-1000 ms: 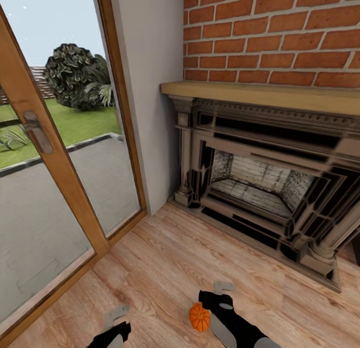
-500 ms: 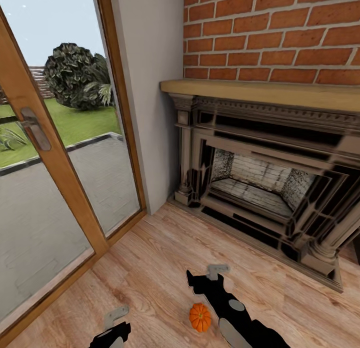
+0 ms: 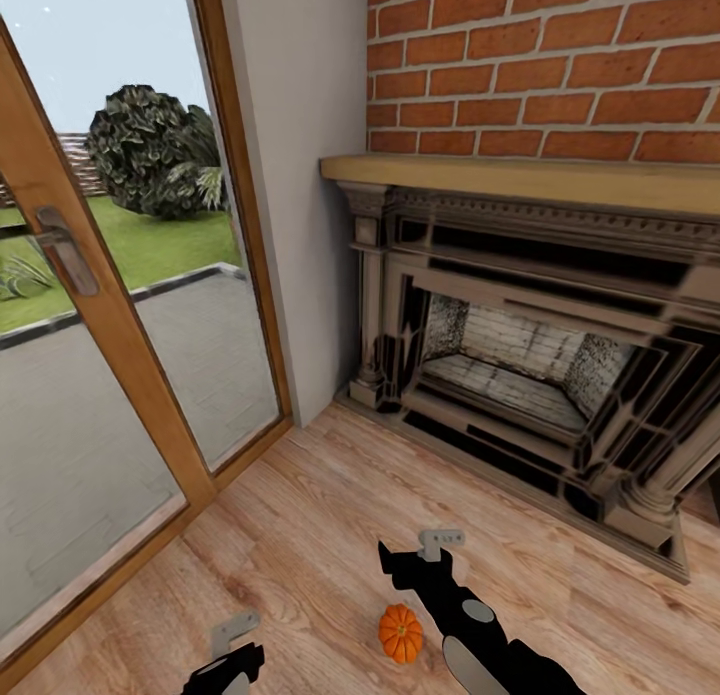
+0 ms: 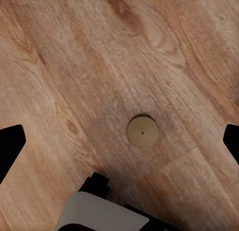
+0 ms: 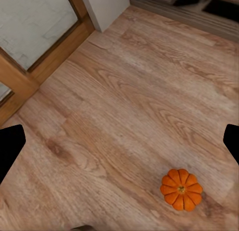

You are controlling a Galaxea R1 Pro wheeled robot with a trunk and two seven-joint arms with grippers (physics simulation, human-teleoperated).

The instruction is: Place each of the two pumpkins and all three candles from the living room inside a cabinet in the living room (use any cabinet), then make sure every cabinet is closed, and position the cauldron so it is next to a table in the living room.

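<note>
One candle (image 4: pixel 143 130), a stubby tan cylinder, stands upright on the grained wood floor (image 3: pixel 320 535) under the left claw (image 3: pixel 232 635), whose jaws look wide apart. Rightward, a ribbed orange pumpkin (image 3: pixel 400 632) sits stem-up on the floor beside the right claw (image 3: pixel 440 543), also spread wide, before the carved fireplace (image 3: pixel 530 375).

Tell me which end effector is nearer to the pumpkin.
The right end effector: its arm passes right beside the pumpkin on the floor, while the left end effector hangs farther off.
</note>
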